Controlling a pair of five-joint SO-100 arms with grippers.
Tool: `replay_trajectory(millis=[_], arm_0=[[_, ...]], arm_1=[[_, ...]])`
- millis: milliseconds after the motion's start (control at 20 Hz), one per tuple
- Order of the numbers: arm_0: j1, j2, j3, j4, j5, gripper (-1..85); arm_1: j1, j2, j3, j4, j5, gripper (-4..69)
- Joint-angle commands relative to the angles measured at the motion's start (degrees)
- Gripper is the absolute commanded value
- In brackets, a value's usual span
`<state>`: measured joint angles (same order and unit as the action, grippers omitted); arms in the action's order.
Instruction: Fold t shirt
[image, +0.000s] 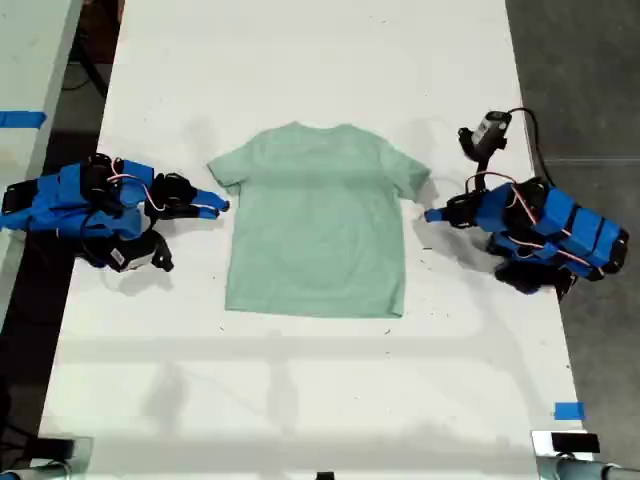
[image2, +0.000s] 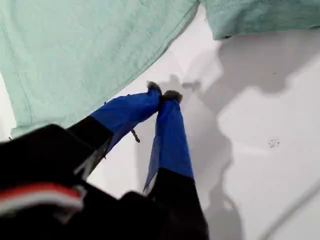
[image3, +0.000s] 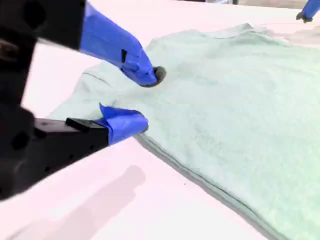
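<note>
The white counter (image: 300, 60) is seen filling most of the exterior view. The t shirt (image: 315, 225) is laid flat and unfolded at the middle of it, with the neck towards the far edge, both sleeves spread out and the hem towards the near edge.

A blue arm is set at each side of the shirt. My first tool (image: 430, 215) is found at the exterior view's right, on bare counter just beside the shirt's side seam and below the sleeve. In the first wrist view its jaws (image2: 164, 92) are seen closed tip to tip, with nothing held between them.

My second tool (image: 220, 206) is placed at the exterior view's left, at the other sleeve. Its jaws (image3: 147, 100) are parted moderately, both tips just beside the shirt, below the sleeve; no cloth is gripped.

A small piece of blue tape (image: 568, 410) is stuck near the counter's near corner at the exterior view's right.
</note>
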<state>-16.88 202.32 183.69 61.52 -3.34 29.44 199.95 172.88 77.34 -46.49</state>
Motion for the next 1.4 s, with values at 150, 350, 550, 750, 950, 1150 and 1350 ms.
replay_trajectory(millis=[150, 350, 550, 750, 950, 1150, 1350], arm_0=[[-4.0, 0.4, 0.9, 0.1, -0.9, 5.7], [-3.1, 0.4, 0.9, 0.0, -1.0, 0.0], [2.3, 0.4, 0.8, -0.1, -1.4, 0.0], [3.7, 0.4, 0.9, 0.0, -0.4, 0.0], [4.8, 0.4, 0.9, -0.2, -2.2, 0.0], [4.4, 0.4, 0.9, 0.1, -2.5, 0.0], [4.9, 0.4, 0.9, 0.0, -2.9, 0.0]], arm_1=[[1.1, 0.7, 4.7, 0.2, 0.5, 1.9], [2.2, 0.8, 4.7, 0.2, 31.2, 2.9], [0.7, 0.8, 4.7, 0.2, 30.7, 2.9], [-2.5, 0.8, 4.2, 1.0, 26.5, 1.7], [-5.6, -2.0, -2.9, 4.1, 27.9, 1.7], [3.9, -39.0, -34.7, 6.8, 12.4, 1.7], [19.2, -57.0, -55.7, 10.9, -8.8, 14.4]])
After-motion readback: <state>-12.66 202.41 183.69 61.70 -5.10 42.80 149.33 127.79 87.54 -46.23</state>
